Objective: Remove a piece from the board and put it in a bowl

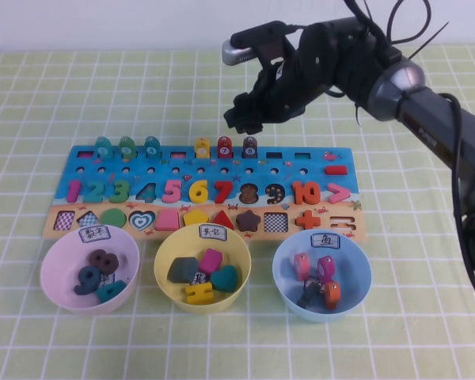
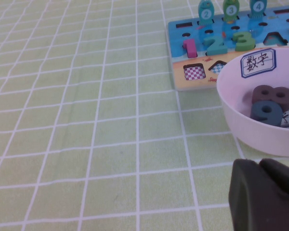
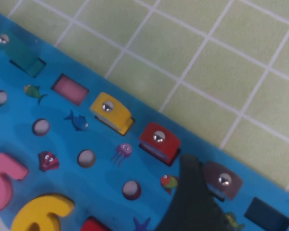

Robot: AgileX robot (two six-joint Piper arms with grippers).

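Open room: the checked green cloth [image 1: 32, 119] lies bare to the left of and beyond the board [image 1: 332, 184]; the board's near edge is crowded by three bowls.
Board: long wooden rectangle, blue on the far half and tan on the near half, with raised numerals and shape cutouts.
Piece: small dark brown rounded-top piece [image 1: 249, 147] stands upright in its slot at the board's far edge, just right of the red piece [image 1: 225, 147].
Right gripper [image 1: 244, 119]: hangs above the far edge, over the piece but apart from it; whether its fingers are spread or pressed together I cannot tell.
Right arm: reaches in from the right, wrist bent downward.
Left gripper [image 2: 265, 197]: low over the cloth beside the pink bowl [image 2: 231, 120]; fingers closed.
Blue bowl [image 1: 285, 277]: smooth round plastic, near right, holding several small pieces.
Yellow bowl [image 1: 165, 273]: between the pink and blue ones.
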